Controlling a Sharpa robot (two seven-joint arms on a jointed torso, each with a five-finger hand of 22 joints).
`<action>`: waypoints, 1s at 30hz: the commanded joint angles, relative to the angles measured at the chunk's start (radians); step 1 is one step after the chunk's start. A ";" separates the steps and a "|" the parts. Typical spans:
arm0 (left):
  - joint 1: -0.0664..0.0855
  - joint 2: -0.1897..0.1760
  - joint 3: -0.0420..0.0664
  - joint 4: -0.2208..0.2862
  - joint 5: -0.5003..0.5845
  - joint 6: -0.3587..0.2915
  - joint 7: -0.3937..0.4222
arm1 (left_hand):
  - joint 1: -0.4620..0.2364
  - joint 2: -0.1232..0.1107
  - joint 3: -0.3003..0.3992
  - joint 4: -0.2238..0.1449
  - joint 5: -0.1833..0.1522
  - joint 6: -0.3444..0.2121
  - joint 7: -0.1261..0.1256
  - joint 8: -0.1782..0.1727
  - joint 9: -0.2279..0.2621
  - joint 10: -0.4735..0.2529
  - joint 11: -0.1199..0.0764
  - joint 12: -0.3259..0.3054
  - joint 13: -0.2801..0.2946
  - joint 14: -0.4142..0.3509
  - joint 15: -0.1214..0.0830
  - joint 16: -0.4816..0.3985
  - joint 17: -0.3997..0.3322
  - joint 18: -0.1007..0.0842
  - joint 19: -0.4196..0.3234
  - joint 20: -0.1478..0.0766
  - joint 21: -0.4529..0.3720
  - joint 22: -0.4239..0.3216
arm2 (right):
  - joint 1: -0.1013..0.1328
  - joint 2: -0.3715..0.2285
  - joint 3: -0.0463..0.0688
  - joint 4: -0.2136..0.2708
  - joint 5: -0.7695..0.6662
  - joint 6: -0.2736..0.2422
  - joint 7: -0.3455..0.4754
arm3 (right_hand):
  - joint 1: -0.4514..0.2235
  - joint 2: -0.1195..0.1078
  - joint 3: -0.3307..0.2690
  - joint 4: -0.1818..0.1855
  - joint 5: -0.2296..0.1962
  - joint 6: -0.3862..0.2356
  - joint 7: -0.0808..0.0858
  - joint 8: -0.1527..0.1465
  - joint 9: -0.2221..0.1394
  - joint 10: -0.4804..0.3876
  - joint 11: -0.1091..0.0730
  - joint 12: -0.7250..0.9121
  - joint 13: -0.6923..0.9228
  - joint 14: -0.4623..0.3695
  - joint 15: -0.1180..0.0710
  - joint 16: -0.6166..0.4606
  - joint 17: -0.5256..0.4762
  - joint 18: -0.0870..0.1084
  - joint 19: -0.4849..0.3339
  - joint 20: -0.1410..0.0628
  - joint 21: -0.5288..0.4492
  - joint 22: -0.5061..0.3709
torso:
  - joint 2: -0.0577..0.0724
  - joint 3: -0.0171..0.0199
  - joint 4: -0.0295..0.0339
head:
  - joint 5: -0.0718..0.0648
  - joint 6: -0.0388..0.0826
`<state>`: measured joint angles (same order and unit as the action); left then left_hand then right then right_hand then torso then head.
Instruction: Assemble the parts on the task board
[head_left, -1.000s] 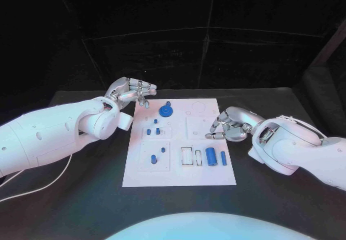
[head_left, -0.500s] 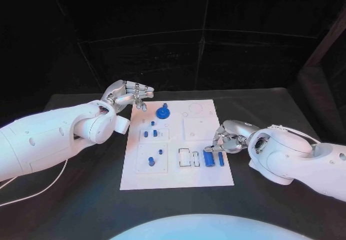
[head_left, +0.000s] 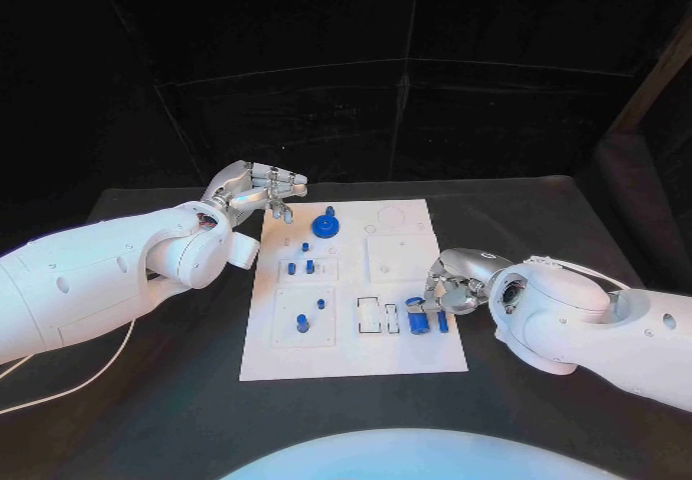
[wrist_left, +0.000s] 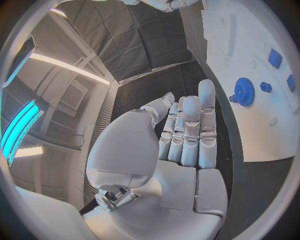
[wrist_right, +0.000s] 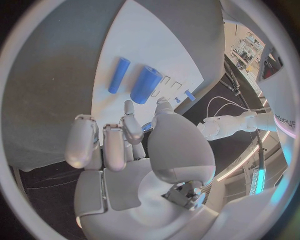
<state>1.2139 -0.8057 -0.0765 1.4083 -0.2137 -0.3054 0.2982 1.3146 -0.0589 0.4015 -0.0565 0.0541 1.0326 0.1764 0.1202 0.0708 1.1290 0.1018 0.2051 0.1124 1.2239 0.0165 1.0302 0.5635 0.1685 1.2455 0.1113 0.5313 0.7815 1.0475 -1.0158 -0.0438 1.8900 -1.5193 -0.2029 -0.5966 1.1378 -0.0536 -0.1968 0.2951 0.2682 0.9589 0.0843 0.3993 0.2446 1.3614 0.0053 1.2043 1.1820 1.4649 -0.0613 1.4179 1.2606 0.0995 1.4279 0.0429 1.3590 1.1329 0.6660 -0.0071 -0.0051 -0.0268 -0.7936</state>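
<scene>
The right hand (head_left: 450, 290) hovers just beside the thick blue cylinder (head_left: 418, 316) on the task board (head_left: 361, 355), fingers apart, grasping nothing. The left hand (head_left: 260, 189), fingers loosely curled and empty, hangs near the blue gear (head_left: 327, 226).

Black table (head_left: 548, 215) with a matte top, white cable (head_left: 65, 378) lying across its near left part, dark curtained backdrop (head_left: 433, 110) standing behind the far edge

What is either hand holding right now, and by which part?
Nothing. The left hand hovers beside the task board; the right hand hovers over the thick blue cylinder, fingers clear.
</scene>
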 joint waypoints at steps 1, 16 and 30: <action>0.001 0.001 0.001 0.002 0.003 -0.001 0.005 | 0.001 0.005 -0.006 0.002 -0.004 -0.005 0.001 0.004 0.000 -0.005 0.000 0.006 0.001 -0.008 0.000 -0.003 -0.001 0.013 -0.003 0.003 -0.005 -0.001 | -0.005 0.007 0.000 -0.003 -0.030 0.042 -0.015 | -0.009 -0.002 -0.003 -0.001 0.006 -0.007 0.000 0.005 0.002 0.010 0.000 0.004 0.002 0.055 -0.006 0.007 0.001 -0.020 0.007 -0.002 0.004 0.001 | 0.001 0.0008 0.0003 | 0.004 -0.001; 0.001 0.001 0.001 -0.001 0.003 0.001 0.003 | 0.001 0.005 -0.006 0.002 -0.004 -0.005 0.001 0.004 0.000 -0.005 0.000 0.006 0.001 -0.008 0.000 -0.003 -0.001 0.013 -0.003 0.003 -0.005 -0.001 | -0.027 0.051 0.000 -0.043 -0.038 0.060 -0.013 | -0.004 0.006 0.003 -0.003 0.017 -0.012 0.000 0.012 0.007 0.008 0.000 0.003 0.006 0.055 -0.005 0.008 0.004 -0.021 0.009 -0.002 0.008 0.008 | -0.002 -0.0005 0.0017 | 0.009 -0.006; 0.001 -0.004 0.000 -0.001 0.003 0.004 -0.002 | 0.001 0.005 -0.006 0.002 -0.004 -0.005 0.001 0.004 0.000 -0.005 0.000 0.006 0.001 -0.008 0.000 -0.003 -0.001 0.013 -0.003 0.003 -0.005 -0.001 | -0.029 0.059 0.000 -0.061 -0.038 0.006 -0.033 | 0.062 0.066 0.018 -0.008 0.108 -0.015 -0.004 0.040 0.030 0.010 -0.003 0.001 0.026 0.055 -0.007 0.012 0.011 -0.022 0.009 -0.003 0.013 0.018 | -0.003 -0.0023 -0.0022 | 0.011 -0.010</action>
<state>1.2138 -0.8095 -0.0768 1.4064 -0.2136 -0.3055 0.2960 1.3146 -0.0589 0.4016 -0.0565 0.0541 1.0326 0.1765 0.1202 0.0708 1.1291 0.1017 0.2051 0.1121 1.2239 0.0165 1.0302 0.5637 0.1685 1.2455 0.1113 0.5312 0.7816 1.0208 -0.9536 -0.0414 1.8326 -1.5517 -0.1679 -0.6063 1.1938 0.0020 -0.1837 0.2884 0.3720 0.9422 0.0885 0.4352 0.2716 1.3651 0.0015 1.2043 1.2067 1.4650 -0.0611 1.4231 1.2708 0.0850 1.4316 0.0391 1.3659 1.1504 0.6645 -0.0084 -0.0052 -0.0151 -0.8034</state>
